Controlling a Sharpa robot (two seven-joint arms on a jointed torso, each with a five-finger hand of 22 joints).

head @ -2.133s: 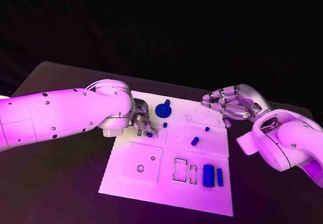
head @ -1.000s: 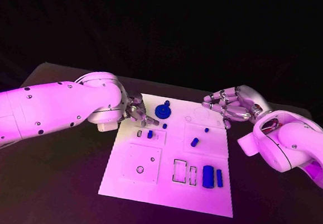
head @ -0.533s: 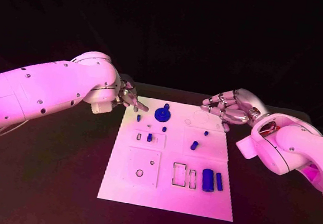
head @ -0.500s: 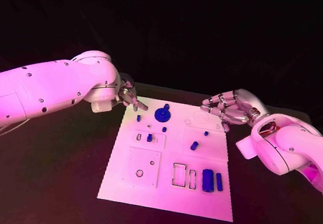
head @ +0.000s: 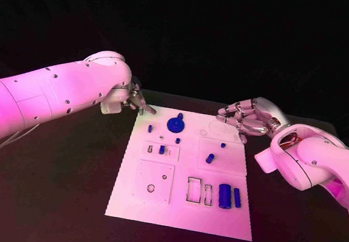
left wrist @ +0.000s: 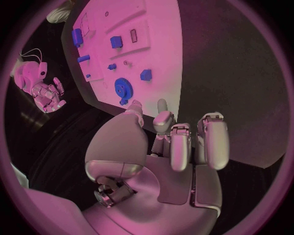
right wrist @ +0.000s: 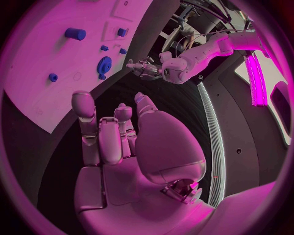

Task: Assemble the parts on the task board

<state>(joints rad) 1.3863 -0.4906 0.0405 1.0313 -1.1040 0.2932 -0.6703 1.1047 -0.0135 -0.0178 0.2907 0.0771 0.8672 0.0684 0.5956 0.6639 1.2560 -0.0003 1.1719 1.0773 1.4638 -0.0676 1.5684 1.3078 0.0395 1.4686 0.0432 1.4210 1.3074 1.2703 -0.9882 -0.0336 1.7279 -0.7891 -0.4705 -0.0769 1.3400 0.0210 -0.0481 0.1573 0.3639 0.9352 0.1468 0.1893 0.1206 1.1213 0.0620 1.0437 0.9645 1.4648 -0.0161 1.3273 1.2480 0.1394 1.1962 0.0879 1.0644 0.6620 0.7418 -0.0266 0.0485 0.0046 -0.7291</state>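
The white task board (head: 179,210) lies in the middle of the table. A blue gear (head: 175,122) stands near its far edge, with small blue pegs (head: 161,149) around it and two blue blocks (head: 225,196) near the right side. My left hand (head: 135,101) hovers just off the board's far left corner, fingers loosely bent, holding nothing. My right hand (head: 244,117) hangs at the far right corner, also holding nothing. The left wrist view has my left hand (left wrist: 174,142) short of the board (left wrist: 159,44) and gear (left wrist: 122,88). The right wrist view has my right hand (right wrist: 116,142) beside the board (right wrist: 36,98).
Black table (head: 53,171) surrounds the board on every side. Empty outlined slots (head: 193,186) and a recessed plate (head: 153,182) sit in the board's near half. The right wrist view also takes in my left hand (right wrist: 144,67) across the board.
My left hand has moved off the board's small slots and drawn back to the far left corner, uncovering small blue pegs. The right hand has stayed put.
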